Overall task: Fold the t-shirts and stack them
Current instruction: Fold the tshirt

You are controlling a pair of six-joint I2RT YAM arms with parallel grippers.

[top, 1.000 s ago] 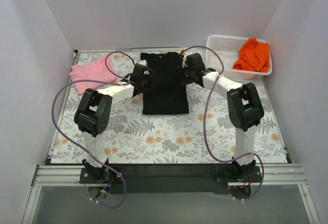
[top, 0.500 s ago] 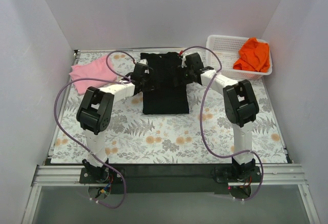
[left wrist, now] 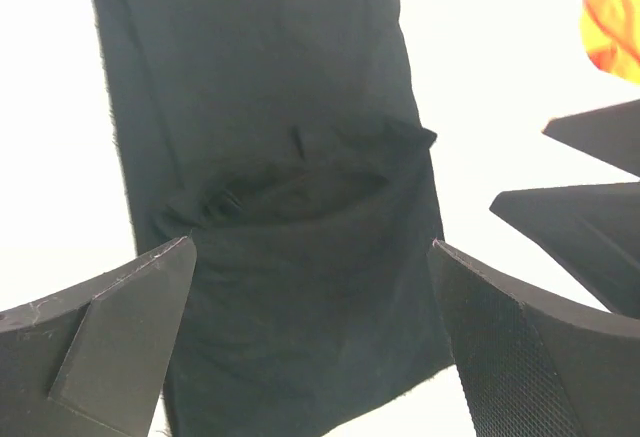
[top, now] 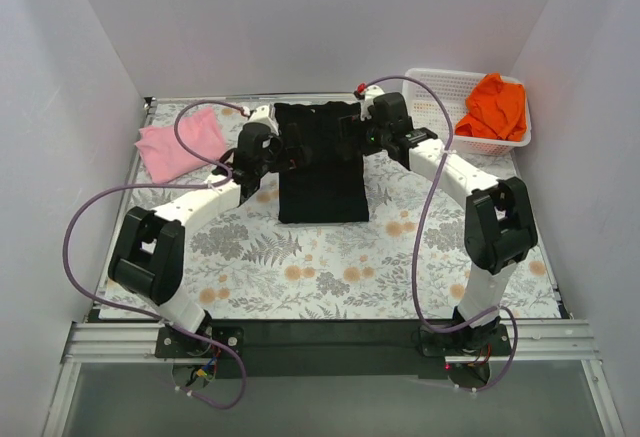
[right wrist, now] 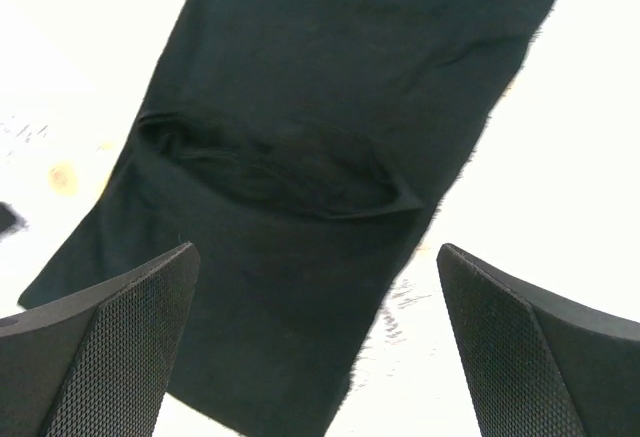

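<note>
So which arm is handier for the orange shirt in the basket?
Probably the right arm: jaws open, on the basket side of the black tee, nearer the orange tee. The left arm stands opposite.

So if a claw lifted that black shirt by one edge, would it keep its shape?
Probably not: the black t-shirt lies folded with a soft sagging pleat across it, so it would likely droop and unfold. It looks thin, so probably light. Pushed, it would likely bunch rather than slide.

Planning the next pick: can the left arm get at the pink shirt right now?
Probably yes. The pink shirt lies uncovered on that arm's side, and the left gripper is open and empty above the black shirt.
</note>
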